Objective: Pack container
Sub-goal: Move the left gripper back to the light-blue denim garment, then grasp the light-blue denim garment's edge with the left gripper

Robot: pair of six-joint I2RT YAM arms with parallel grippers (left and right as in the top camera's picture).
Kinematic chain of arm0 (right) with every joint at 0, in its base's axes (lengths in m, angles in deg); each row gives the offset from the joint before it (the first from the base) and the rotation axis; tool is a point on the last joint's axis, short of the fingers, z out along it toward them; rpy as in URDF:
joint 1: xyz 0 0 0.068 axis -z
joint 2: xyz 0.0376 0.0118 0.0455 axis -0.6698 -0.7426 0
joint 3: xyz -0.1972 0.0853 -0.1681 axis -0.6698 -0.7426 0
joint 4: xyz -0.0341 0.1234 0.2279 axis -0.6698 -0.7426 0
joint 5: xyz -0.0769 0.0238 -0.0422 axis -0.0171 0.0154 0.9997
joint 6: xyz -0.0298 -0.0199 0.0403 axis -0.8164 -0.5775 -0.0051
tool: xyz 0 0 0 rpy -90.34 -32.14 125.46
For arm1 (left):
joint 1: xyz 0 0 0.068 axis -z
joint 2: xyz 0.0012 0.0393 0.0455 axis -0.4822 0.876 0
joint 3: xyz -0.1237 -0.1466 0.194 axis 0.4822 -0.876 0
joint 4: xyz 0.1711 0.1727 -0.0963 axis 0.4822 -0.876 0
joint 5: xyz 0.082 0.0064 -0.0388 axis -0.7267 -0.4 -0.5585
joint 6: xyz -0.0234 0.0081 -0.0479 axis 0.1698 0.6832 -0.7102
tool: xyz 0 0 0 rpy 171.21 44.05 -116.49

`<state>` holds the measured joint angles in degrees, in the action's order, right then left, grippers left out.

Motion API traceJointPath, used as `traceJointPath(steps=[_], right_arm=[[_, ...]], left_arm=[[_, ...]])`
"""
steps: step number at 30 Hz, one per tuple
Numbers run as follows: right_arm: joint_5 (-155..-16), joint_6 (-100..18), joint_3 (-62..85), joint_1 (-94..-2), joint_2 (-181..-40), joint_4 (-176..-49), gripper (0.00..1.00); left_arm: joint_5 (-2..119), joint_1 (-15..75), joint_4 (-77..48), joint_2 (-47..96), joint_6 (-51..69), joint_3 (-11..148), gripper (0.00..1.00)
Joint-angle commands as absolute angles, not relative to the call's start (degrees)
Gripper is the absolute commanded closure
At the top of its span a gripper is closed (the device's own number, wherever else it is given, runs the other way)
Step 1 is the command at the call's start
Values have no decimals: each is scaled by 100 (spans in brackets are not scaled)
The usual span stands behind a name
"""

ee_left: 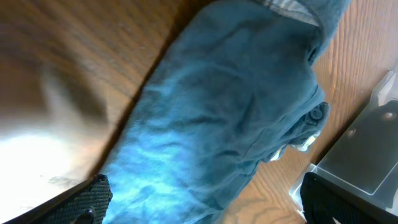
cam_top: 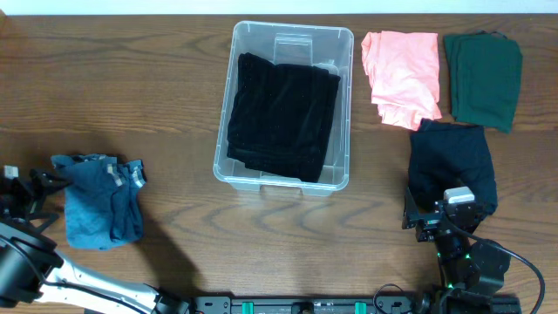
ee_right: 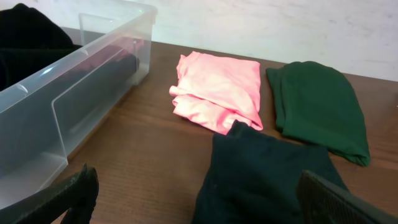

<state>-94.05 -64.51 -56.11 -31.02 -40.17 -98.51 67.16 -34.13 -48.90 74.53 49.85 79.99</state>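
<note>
The clear container (cam_top: 293, 30) stands at the table's middle back with a folded black garment (cam_top: 283, 118) inside. A crumpled blue garment (cam_top: 98, 199) lies at the left. My left gripper (cam_top: 51, 197) is open at its left edge, and in the left wrist view the blue garment (ee_left: 230, 112) fills the space ahead of the open left gripper (ee_left: 202, 205). My right gripper (cam_top: 445, 205) is open at the near end of a dark navy garment (cam_top: 453, 161). The right wrist view has that navy garment (ee_right: 267, 180) between the spread fingers (ee_right: 336, 202).
A pink garment (cam_top: 401, 74) and a dark green garment (cam_top: 482, 78) lie folded at the back right, right of the container. The container wall (ee_right: 74, 93) stands left of the right gripper. The container's corner (ee_left: 385, 99) shows beyond the blue garment.
</note>
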Motion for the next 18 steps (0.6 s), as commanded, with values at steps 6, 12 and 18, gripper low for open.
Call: traceJointPath(steps=[6, 12, 18], right_arm=[[-9425, -6390, -5622, -3087, -3986, -9860, 1], [-9425, -6390, -5622, -3087, -3986, -9860, 1], [-9425, -6390, -5622, -3087, -3986, -9858, 1]], left_arm=[[6734, -3459, -4689, 7455, 5473, 7700, 2], [6467, -3487, -4455, 7455, 5700, 7542, 4], [6504, -3496, -4232, 7457, 5698, 7260, 4]])
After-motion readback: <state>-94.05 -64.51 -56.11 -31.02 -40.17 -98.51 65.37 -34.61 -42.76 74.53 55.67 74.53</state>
